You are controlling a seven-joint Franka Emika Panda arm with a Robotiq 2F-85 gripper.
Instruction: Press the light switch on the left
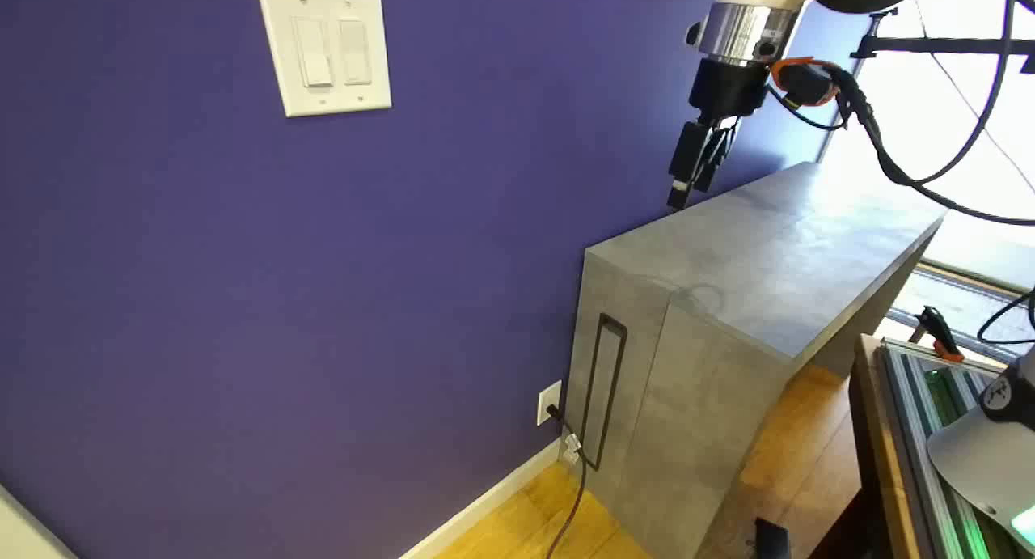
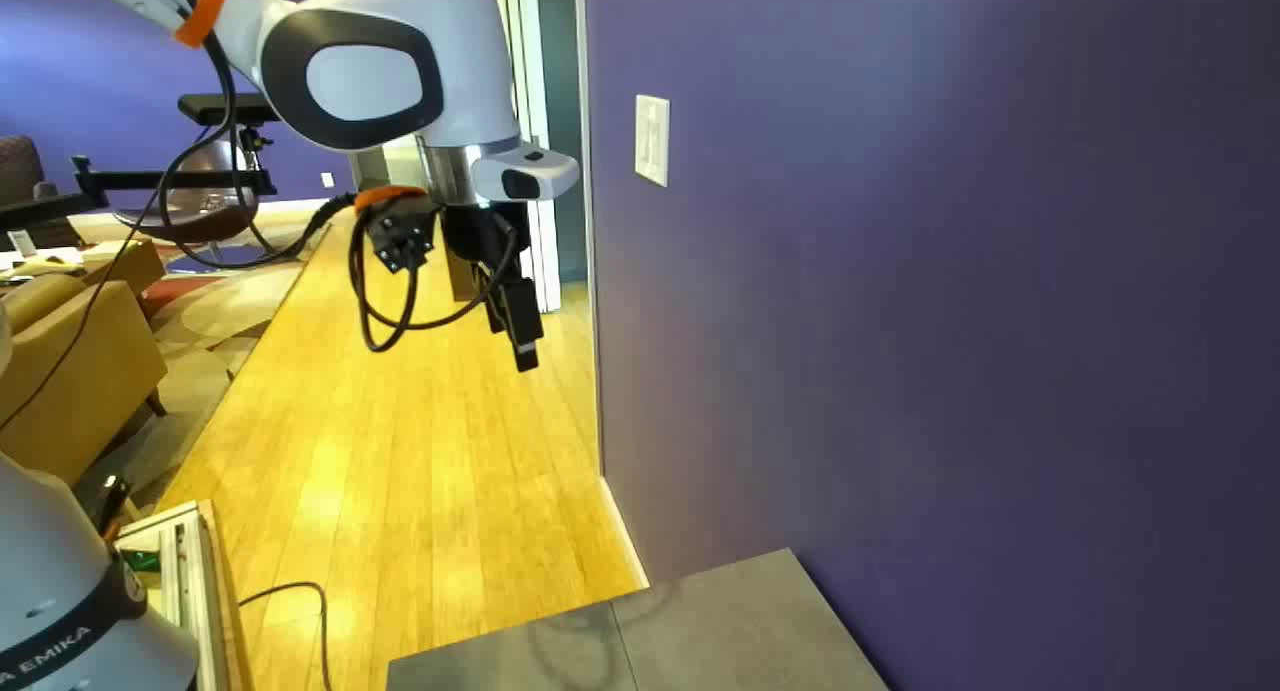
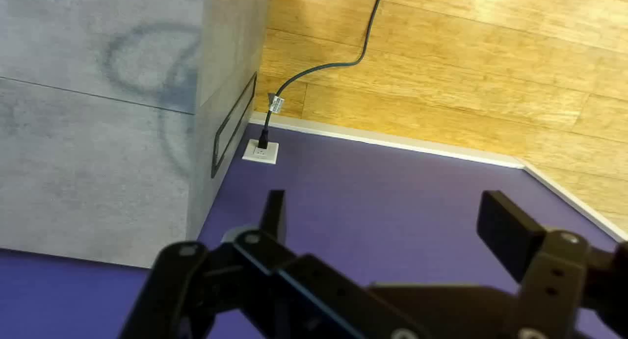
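On the purple wall is fixed a white, roughly square switch plate, which can be seen in both exterior views. The light switch, a tall and narrow white paddle, sits in the left half of this plate, and just beside it is the right-hand paddle. Well apart from the plate, the gripper hangs in the air at the end of the white robot arm, and it is directed downward. Its two fingers are spread wide from each other, and in the wrist view the wall shows through the gap between them. Against the same wall stands a grey desk, and low down, near the end of this desk, a small white outlet plate is set in the wall. A dark cable is plugged into it and runs away over the yellowish wooden floor, which meets the wall at a white baseboard.
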